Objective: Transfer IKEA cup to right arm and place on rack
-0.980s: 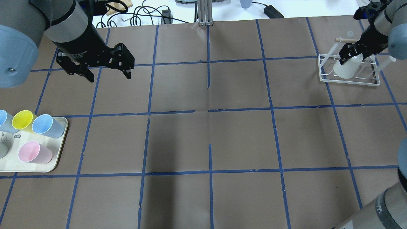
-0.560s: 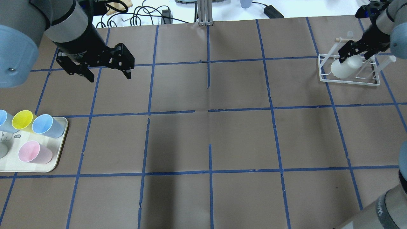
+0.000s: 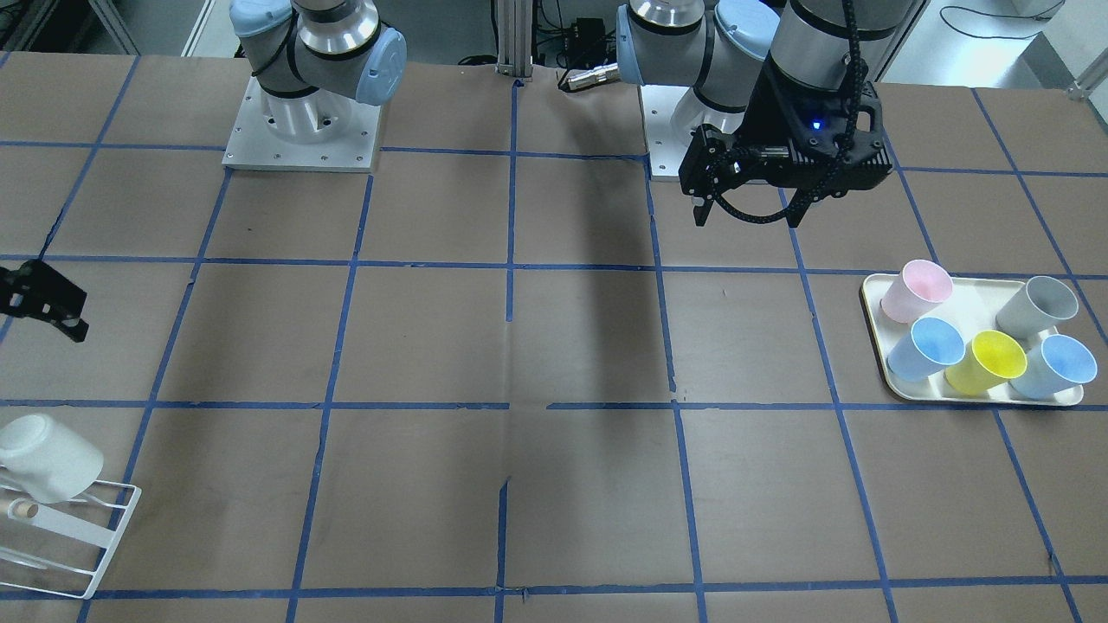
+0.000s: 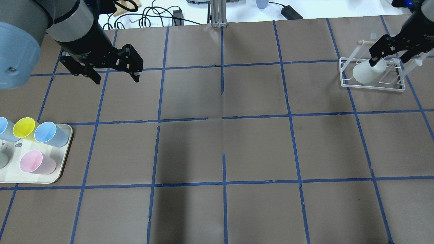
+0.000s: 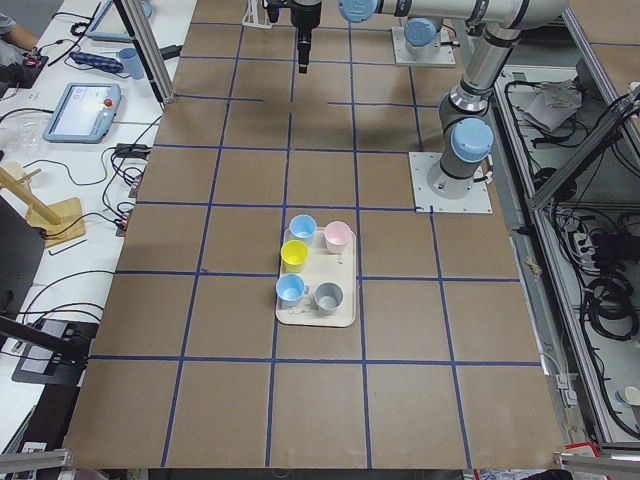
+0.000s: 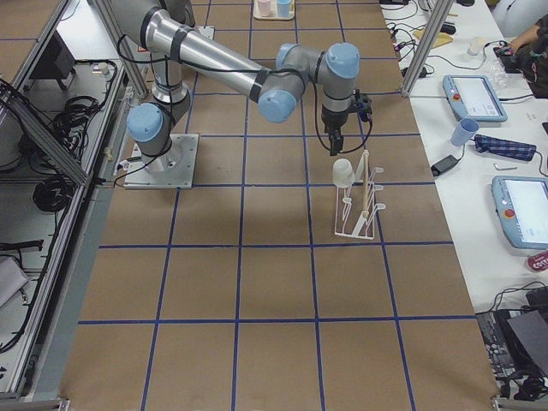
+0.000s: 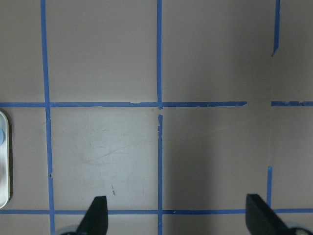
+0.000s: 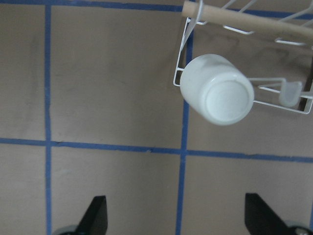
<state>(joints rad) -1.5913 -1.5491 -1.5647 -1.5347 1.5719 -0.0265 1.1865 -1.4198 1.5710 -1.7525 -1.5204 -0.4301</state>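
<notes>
The cream-white IKEA cup (image 4: 363, 74) hangs upside down and tilted on a rod of the white wire rack (image 4: 373, 86) at the far right. It also shows in the front view (image 3: 48, 457) and the right wrist view (image 8: 217, 88). My right gripper (image 4: 389, 62) is open and empty, raised just above the cup and rack and apart from the cup; its fingertips (image 8: 98, 215) frame the wrist view. My left gripper (image 4: 117, 79) is open and empty, above bare table at the far left; it also shows in the front view (image 3: 746, 216).
A cream tray (image 4: 64, 159) at the left holds pink (image 4: 34, 162), yellow (image 4: 24, 128), grey (image 3: 1034, 307) and blue tumblers. The rack's wooden peg (image 4: 368, 42) stands beside the right gripper. Cables (image 4: 152, 17) lie beyond the table's far edge.
My right gripper has let go of the cup and drawn up and away to the far right. The cup has settled lower on the rack. The left gripper has barely moved.
</notes>
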